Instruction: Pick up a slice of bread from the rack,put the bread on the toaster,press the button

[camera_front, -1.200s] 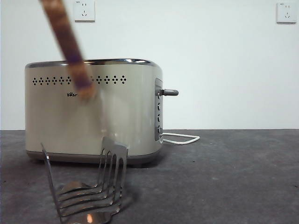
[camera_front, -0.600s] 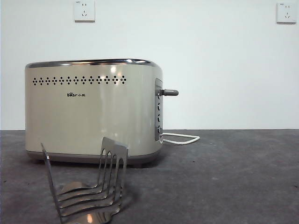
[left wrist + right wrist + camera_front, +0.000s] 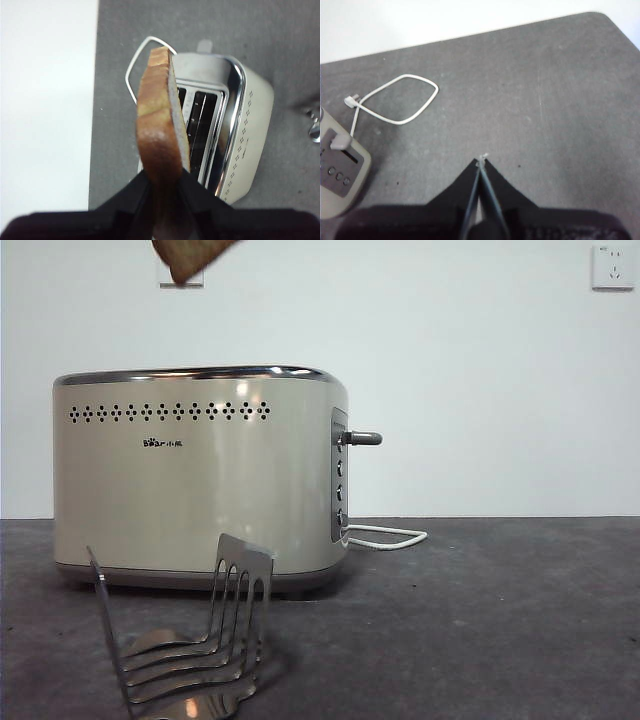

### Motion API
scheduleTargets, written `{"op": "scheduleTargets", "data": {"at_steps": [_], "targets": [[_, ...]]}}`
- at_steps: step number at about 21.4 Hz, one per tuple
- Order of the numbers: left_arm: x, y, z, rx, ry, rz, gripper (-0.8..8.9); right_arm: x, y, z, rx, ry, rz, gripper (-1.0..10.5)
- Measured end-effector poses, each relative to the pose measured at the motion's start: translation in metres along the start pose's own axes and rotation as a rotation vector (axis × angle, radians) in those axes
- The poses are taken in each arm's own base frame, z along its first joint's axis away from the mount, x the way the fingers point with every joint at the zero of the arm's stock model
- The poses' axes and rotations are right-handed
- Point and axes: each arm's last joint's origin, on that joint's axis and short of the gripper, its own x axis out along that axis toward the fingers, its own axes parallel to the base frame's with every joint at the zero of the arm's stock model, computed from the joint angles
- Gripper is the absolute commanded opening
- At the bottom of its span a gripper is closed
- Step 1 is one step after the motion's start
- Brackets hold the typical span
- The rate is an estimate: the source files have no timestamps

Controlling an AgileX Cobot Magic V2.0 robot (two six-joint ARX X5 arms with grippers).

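- The left gripper (image 3: 165,187) squeezes the slice of bread (image 3: 160,135) tight, high above the toaster (image 3: 200,475).
- The rack (image 3: 190,640) sits on the bench (image 3: 480,620), near the toaster's front.
- The right gripper (image 3: 481,165) is pinched together over bare bench.

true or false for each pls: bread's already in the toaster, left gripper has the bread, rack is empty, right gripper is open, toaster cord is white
1. The slice of bread is already in the toaster. False: it is held above the slots.
2. The left gripper holds the slice. True.
3. The rack holds no bread. True.
4. The right gripper is open. False: its jaws are shut, holding nothing.
5. The toaster's cord is white. True.
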Motion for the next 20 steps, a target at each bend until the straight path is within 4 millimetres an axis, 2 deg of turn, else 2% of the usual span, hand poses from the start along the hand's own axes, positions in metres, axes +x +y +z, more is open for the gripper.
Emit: {"op": "scheduleTargets", "data": {"at_steps": [12,20], "targets": [[0.058,0.009,0.007,0.131,0.167,-0.065,-0.13,0.0,0.0,-0.003,0.002,0.033,-0.005,-0.1],[0.071,0.011,0.006,0.199,0.208,-0.086,-0.13,0.0,0.0,-0.003,0.002,0.034,-0.005,-0.1]]}}
